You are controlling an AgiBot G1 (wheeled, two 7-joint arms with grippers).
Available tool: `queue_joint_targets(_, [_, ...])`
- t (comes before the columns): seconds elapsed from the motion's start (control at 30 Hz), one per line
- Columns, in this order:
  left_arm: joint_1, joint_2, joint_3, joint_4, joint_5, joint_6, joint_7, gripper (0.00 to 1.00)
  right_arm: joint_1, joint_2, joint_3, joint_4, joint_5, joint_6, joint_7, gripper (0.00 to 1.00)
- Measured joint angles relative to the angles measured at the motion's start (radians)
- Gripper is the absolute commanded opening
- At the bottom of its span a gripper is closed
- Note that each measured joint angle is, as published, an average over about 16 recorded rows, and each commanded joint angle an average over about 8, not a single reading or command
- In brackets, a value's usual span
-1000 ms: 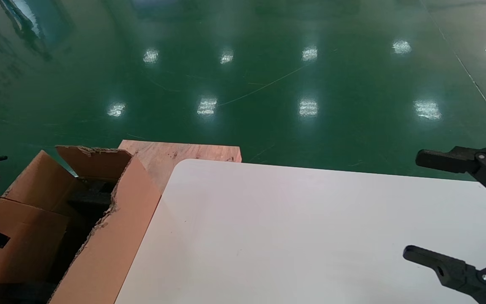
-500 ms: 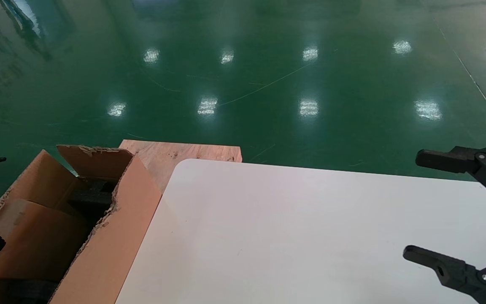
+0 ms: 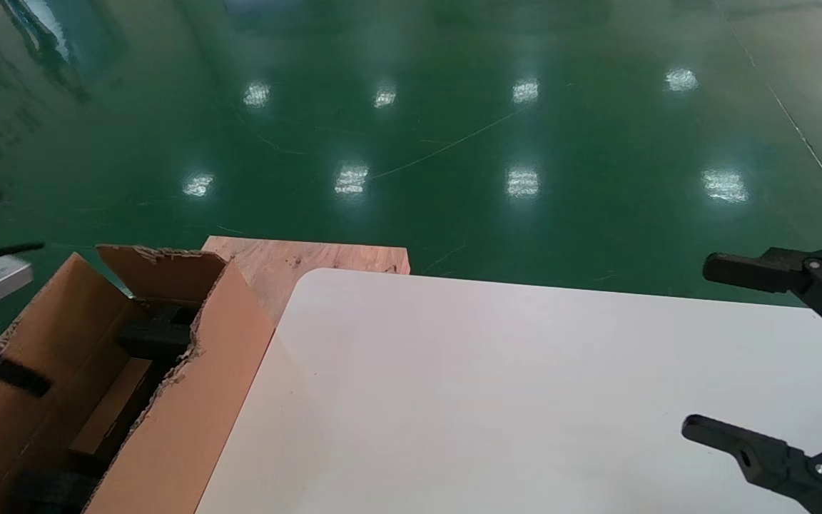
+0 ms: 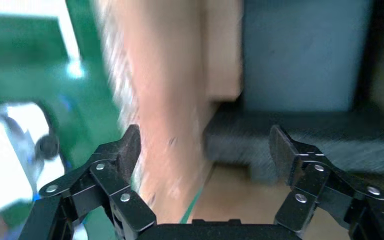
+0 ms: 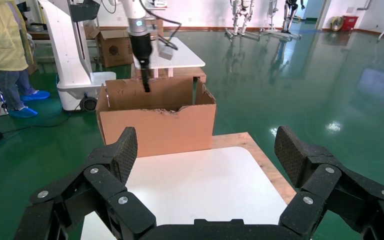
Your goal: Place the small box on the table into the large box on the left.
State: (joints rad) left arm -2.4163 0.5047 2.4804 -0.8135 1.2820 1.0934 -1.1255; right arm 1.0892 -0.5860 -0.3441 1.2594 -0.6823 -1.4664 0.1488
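Green glossy floor (image 3: 454,143) surrounds the work area; the white table (image 3: 525,400) occupies the centre and 4 o'clock portion of the head view, with a bare wooden board (image 3: 311,258) behind its 11 o'clock corner. No object lies on the visible table surface.

The large box (image 3: 190,400) stands at 8 o'clock, against the table's edge, flaps torn and ragged. Inside it, black foam (image 3: 158,339) is visible, and below that a tan cardboard surface (image 3: 108,417), judged to be the small box already resting in the carton; this identification is not certain.

The left pincer (image 4: 205,150) is over the carton's outer wall at 9 o'clock, jaws apart and holding nothing. The right pincer (image 3: 760,350) is parked at 3 o'clock above the table, jaws wide apart, empty.

Handling notes, by judgement: the small box is light, stiff cardboard with taped seams. Its faces are dry and offer fair friction. Grip across two opposite flat sides, mid-height, with moderate force; excess pressure may dent the walls.
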Motion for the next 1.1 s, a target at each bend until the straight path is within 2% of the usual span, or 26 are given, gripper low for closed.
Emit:
queue_joint_targets(0.7, [-0.045,0.313,-0.216,-0.252,-0.141,-0.161,0.123,1.0,0.0,0.0,0.0,0.0,0.0,0.0,0.0,1.0])
queue_joint_targets(0.9, [-0.026,0.352,-0.27,-0.274,-0.165,-0.169,0.145,1.0,0.0,0.0,0.0,0.0,0.0,0.0,0.0,1.0])
queue_joint_targets(1.1, [0.044,0.346,-0.373,-0.287,-0.187,-0.143,0.186,1.0,0.0,0.0,0.0,0.0,0.0,0.0,0.0,1.0])
